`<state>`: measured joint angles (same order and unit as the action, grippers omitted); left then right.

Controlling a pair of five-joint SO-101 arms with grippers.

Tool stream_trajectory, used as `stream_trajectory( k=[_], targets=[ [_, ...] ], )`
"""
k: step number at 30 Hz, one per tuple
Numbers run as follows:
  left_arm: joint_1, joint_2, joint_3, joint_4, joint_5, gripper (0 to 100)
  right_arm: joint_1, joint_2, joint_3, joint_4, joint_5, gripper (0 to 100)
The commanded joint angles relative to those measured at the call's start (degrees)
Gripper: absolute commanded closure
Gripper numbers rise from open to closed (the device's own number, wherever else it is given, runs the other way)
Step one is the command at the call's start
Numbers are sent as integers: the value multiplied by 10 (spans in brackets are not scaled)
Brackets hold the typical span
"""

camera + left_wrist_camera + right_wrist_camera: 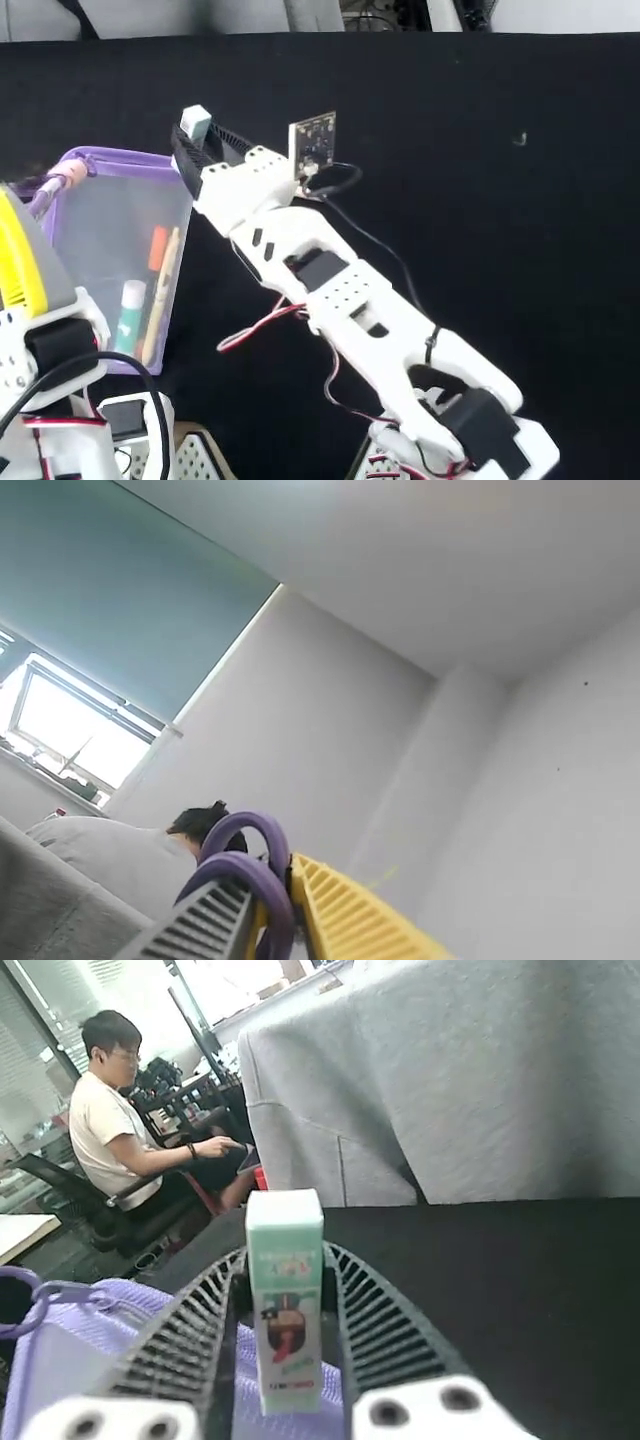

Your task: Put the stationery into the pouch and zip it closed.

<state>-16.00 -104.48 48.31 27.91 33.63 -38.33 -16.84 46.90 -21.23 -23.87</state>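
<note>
Right gripper (pixel 197 138) grips the eraser (pixel 196 121) just beside the pouch (pixel 105 225) corner.
The eraser stands lengthwise between the jaws. I judge the pouch mouth lies below it, toward my left arm's side. My left gripper (pixel 272 895) is clamped on the purple loop (pixel 245 850), holding the pouch up. Pens (pixel 160 270) and a glue stick (pixel 130 310) sit inside.

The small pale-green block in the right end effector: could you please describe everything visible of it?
The block is a small rectangular bar, mint green above, white below with colourful print, probably a sleeved eraser. It stands upright, pinched at its sides between the right end effector's black ribbed fingers, its top poking above them. It hangs by the purple-edged pouch's far corner, touching nothing else.
</note>
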Motion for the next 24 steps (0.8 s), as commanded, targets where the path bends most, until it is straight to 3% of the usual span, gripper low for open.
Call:
stream_trajectory(
  k=[1,16,24],
  targets=[
    [6,-1,-3,0,5,971,5,7,-51,-7,11,987],
    [6,-1,-6,0,5,971,-30,7,-31,-66,59,986],
    [6,-1,-6,0,5,971,-35,2,-40,6,60,985]
  ],
)
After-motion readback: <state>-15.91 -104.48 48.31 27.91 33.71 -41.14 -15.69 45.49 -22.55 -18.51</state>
